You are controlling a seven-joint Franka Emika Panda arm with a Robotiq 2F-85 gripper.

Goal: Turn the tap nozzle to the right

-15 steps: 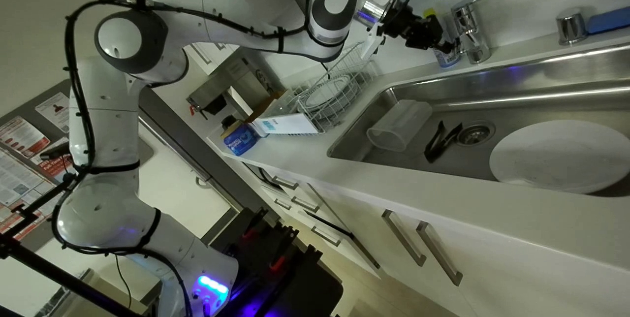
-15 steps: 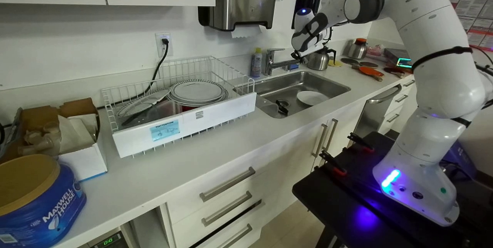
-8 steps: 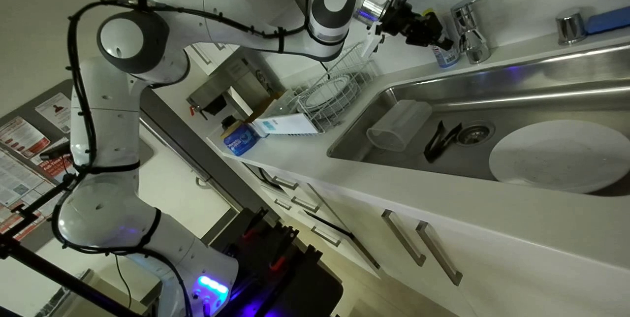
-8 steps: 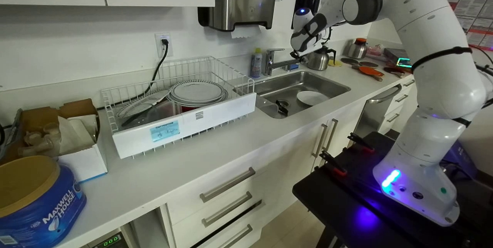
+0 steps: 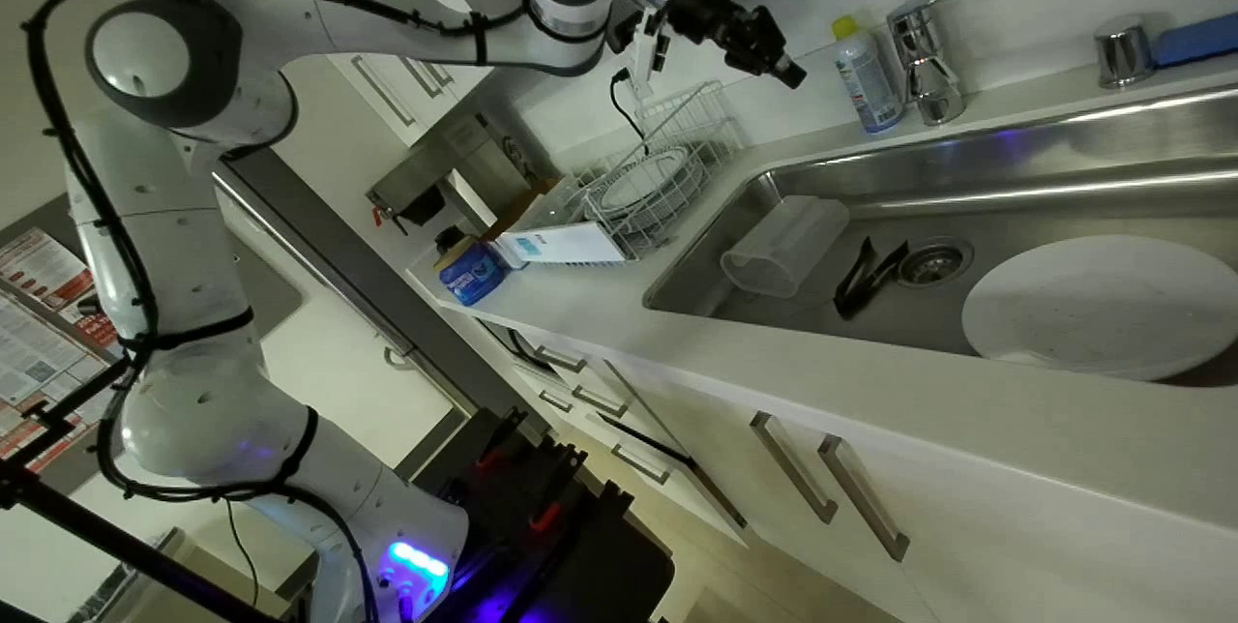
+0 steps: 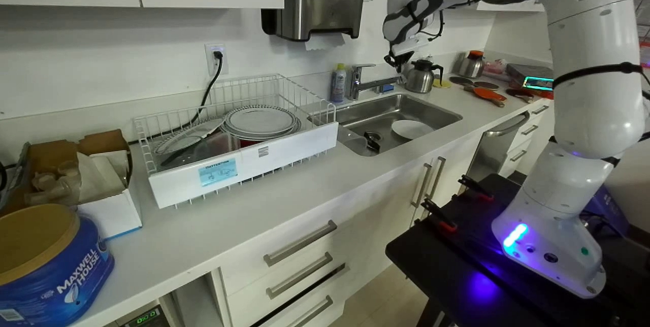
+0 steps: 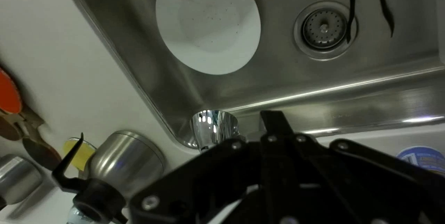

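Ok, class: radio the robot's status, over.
Black gripper shut, empty. Slim chrome tap nozzle untouched, pointing right in an exterior view. Black-handled steel carafe beyond its tip, possible obstacle.

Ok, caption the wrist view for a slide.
Gripper in the foreground, white plate in the sink, steel carafe on the counter.

On the bench point(image 6: 213, 235), in an exterior view: Maxwell House tub point(image 6: 53, 266), lower left; carton point(image 6: 109, 216), just behind it; dish rack point(image 6: 289, 153), right of carton, plates point(image 6: 261, 119) stacked in it; sink point(image 6: 437, 112), right of rack. Sink's back edge, left to right: bottle point(image 6: 338, 84), tap point(image 6: 354, 83), tap nozzle point(image 6: 377, 84) running rightward from the tap, carafe point(image 6: 420, 80) beyond. Just above the tap nozzle's outer end in the frame, left of carafe: hand point(image 6: 399, 67). In the sink, in an exterior view, left to right: container point(image 5: 785, 246), utensil point(image 5: 861, 284), drain point(image 5: 936, 263), plate point(image 5: 1103, 306).
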